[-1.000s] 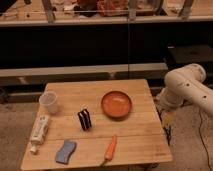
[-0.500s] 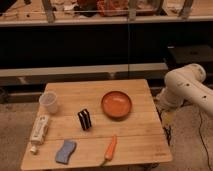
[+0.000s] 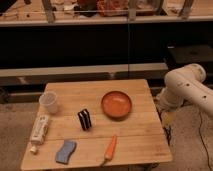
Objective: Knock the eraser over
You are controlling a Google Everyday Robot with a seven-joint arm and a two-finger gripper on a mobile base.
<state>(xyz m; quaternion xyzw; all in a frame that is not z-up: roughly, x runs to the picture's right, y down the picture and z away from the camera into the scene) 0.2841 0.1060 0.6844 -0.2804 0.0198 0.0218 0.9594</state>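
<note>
The eraser (image 3: 84, 119), a small black block with a pale stripe through its middle, stands upright near the middle of the wooden table (image 3: 142, 137). My white arm (image 3: 186, 87) is off the table's right edge. The gripper (image 3: 167, 121) hangs down beside that edge, well to the right of the eraser and apart from it.
An orange bowl (image 3: 116, 104) sits right of the eraser, between it and the gripper. A carrot (image 3: 110, 148) lies near the front edge. A wavy blue sponge (image 3: 65, 151), a white tube (image 3: 39, 131) and a clear cup (image 3: 48, 102) are on the left. Dark shelving stands behind the table.
</note>
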